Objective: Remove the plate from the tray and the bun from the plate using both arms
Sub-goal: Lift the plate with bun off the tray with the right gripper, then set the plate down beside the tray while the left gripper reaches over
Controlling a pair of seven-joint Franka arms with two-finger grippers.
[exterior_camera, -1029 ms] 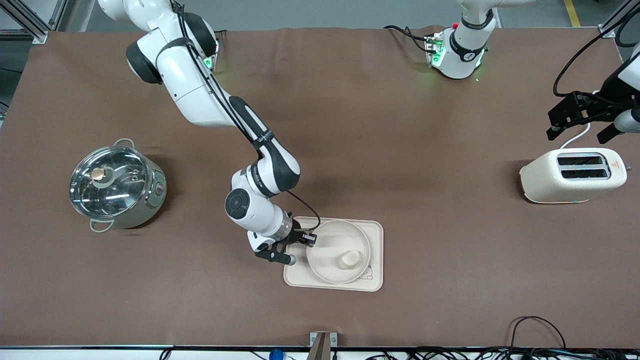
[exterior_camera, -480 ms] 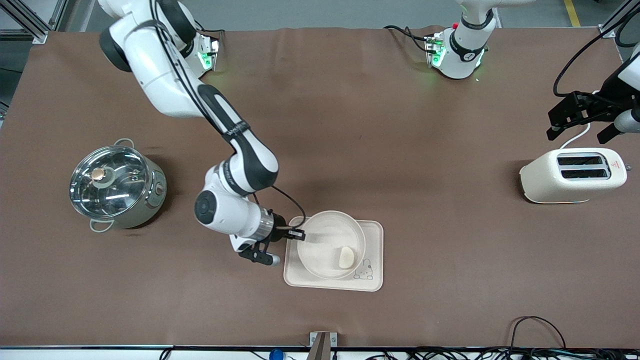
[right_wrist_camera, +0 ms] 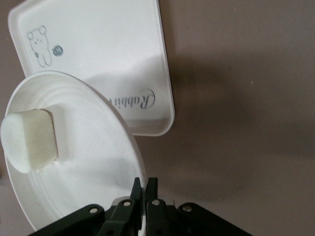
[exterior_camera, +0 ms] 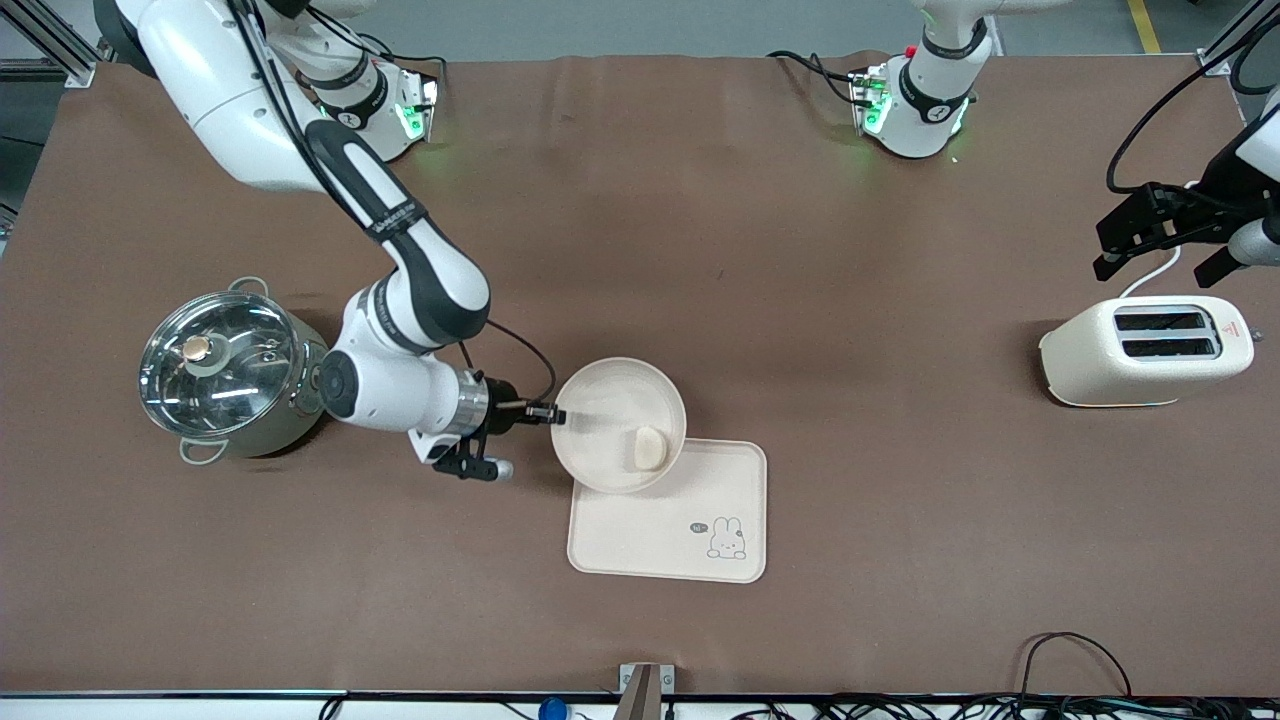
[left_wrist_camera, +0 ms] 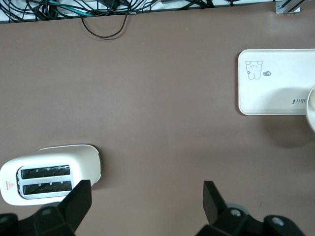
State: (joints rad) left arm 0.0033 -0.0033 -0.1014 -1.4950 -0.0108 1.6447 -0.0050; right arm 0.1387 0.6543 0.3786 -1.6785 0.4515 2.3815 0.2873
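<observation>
Matte brown desk: the right hand is clamped on the rim of the round, shallow cream-white plate, lifted, overlapping the rectangular rabbit-print tray. The pale rounded bun rides inside. The left hand waits, fingers apart, above the cream toaster.

This is a robot test lab, not a real kitchen. A bench with a brown cover carries a pot and a toaster. Loose cables lie along the bottom edge, and metal frame bars stand in the upper left corner.
</observation>
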